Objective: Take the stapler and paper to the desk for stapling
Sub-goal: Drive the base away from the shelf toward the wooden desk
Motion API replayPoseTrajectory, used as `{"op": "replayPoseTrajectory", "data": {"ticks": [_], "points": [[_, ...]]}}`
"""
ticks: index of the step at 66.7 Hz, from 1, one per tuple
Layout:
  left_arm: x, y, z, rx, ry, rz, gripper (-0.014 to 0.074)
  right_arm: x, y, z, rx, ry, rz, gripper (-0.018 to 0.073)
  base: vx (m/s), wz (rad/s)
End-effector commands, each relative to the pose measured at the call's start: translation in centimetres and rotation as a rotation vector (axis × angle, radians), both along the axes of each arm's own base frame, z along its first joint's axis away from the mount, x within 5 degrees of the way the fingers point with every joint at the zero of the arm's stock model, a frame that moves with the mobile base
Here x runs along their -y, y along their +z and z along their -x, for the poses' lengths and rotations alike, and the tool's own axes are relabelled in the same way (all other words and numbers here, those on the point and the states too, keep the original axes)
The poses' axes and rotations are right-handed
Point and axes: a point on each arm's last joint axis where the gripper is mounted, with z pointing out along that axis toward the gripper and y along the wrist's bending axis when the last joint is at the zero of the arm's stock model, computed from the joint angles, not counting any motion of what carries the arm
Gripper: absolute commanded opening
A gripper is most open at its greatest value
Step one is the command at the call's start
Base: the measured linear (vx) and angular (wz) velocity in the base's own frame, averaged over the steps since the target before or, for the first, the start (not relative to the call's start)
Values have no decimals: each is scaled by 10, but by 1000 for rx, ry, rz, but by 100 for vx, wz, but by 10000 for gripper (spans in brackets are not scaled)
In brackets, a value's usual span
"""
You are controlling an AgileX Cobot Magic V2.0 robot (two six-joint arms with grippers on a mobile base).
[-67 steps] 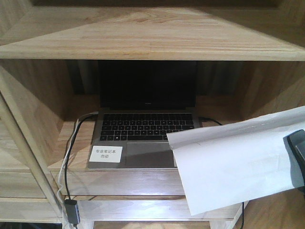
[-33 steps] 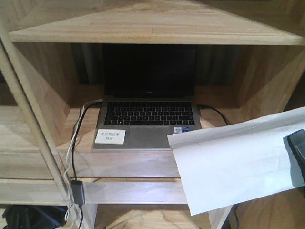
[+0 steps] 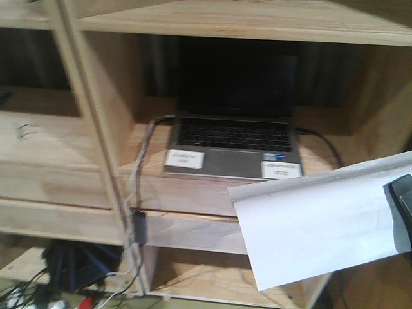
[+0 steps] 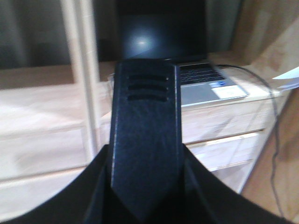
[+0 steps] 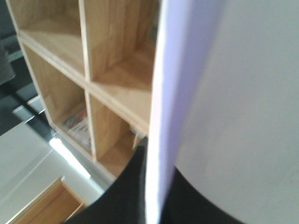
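1. At the lower right of the front view, the paper [image 3: 322, 225] hung in the air as a slanted white sheet. It was in front of the shelving unit [image 3: 96, 129] and just below the near right corner of the laptop [image 3: 235, 138].
2. The right gripper [image 3: 402, 205] was clamped on the sheet's right edge. The right wrist view showed the sheet almost edge-on, rising out of the dark gripper at the bottom of the frame.
3. The left gripper [image 4: 145, 140] filled the middle of its wrist view as one dark slotted bar. Whether it was closed, or held anything, could not be told.
4. No stapler could be made out in any view, and the tabletop was out of sight.
5. The sheet looked thin, light and floppy, with a faint fold line near its upper edge. Pinched at one edge only, it would probably sag and flutter when carried, and it could crease or slide out.
6. A firm hold set well in from the edge and a slow, level carry would suit it best. It could then be laid flat on the tabletop.
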Motion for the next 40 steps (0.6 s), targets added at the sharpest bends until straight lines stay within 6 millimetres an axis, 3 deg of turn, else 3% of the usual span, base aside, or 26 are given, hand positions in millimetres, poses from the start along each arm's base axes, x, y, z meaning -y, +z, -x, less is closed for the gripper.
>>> {"op": "replayPoseTrajectory", "data": {"ticks": [1, 40], "points": [[1, 19, -1, 121, -7, 57, -6, 1, 0, 7, 68, 19, -27, -9, -10, 42], [1, 19, -1, 121, -7, 57, -6, 1, 0, 7, 68, 19, -27, -9, -7, 64]]}}
